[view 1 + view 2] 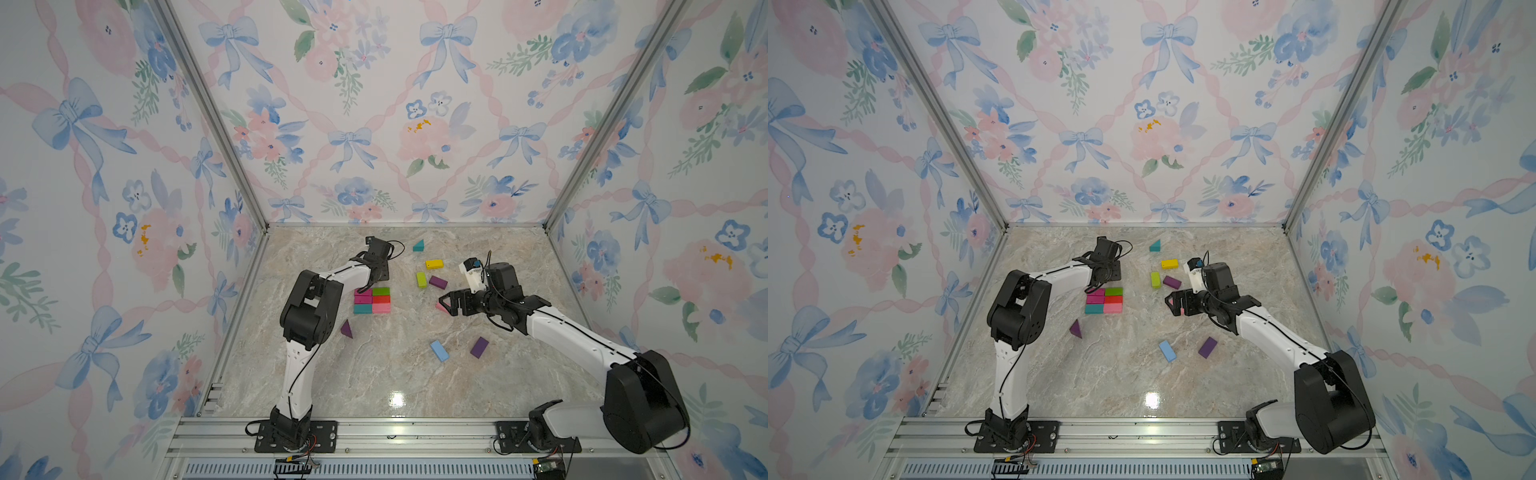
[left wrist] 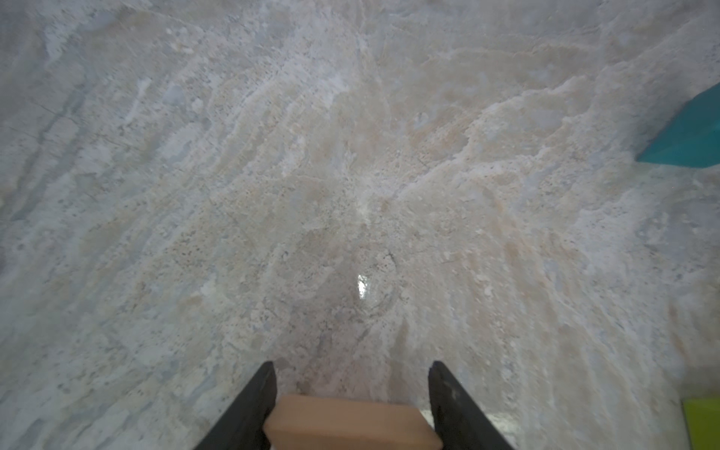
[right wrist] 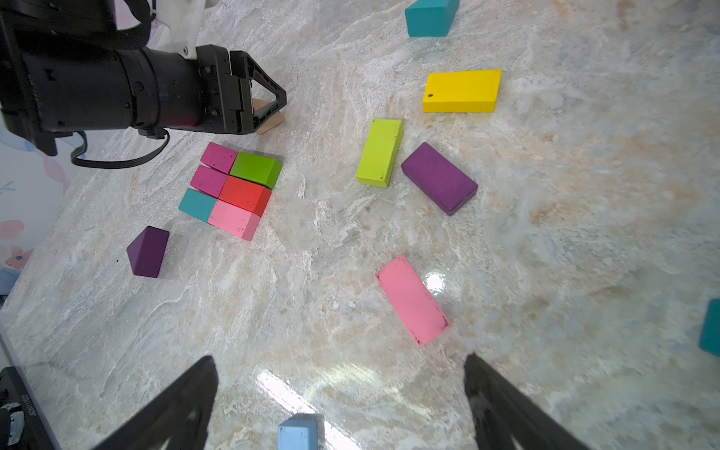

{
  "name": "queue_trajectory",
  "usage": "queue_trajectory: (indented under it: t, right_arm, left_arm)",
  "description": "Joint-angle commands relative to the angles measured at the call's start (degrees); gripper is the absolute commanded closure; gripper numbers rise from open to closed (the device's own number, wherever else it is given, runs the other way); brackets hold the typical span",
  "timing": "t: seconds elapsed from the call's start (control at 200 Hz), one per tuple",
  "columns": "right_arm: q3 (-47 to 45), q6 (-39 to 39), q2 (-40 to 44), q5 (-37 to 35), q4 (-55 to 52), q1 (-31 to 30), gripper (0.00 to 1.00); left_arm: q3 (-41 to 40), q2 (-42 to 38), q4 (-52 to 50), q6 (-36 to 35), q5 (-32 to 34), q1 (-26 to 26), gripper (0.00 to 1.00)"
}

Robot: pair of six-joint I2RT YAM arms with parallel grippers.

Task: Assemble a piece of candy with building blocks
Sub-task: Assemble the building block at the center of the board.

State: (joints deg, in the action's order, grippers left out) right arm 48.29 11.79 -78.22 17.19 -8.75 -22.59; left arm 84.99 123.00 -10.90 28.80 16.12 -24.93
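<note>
patch (image 1: 372, 300): six matte bricks lying flush on the bench (image 1: 332, 386), in two columns of three, with magenta, magenta, teal against green, red, pink.
tan block (image 2: 350, 422): plain wood colour, between the fingers of the left claw (image 2: 351, 366), just beside the patch's magenta-green end.
left claw: clamped on the tan block.
right claw (image 3: 337, 362): jaws wide apart, empty, near the loose pink brick (image 3: 413, 300).
loose bricks: lime brick (image 3: 380, 152), dark purple brick (image 3: 439, 178) and yellow brick (image 3: 461, 90) close together; pale blue brick (image 1: 439, 350) and second purple brick (image 1: 479, 347) nearer the front.
prisms: purple prism (image 3: 148, 251) near the patch; teal prism (image 1: 418, 246) toward the back.
</note>
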Motion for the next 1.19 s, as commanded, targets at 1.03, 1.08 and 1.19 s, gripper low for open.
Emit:
queue_trajectory:
  t: [1.03,1.08,1.19]
  right_arm:
    - [1.2,-1.1,6.5,-1.4,-3.3,-1.1,0.01]
    - [1.2,-1.2,6.8,-1.5,-3.5,-1.1,0.01]
    - [1.1,-1.4,7.3,-1.6,-3.8,-0.7,0.01]
  left_arm:
    - [-4.4,-4.7,-1.6,0.0,-0.6,0.1,0.40]
    - [-4.3,-4.6,-1.6,0.0,-0.7,0.1,0.40]
    - [-4.0,-4.2,-1.7,0.0,-1.0,0.1,0.39]
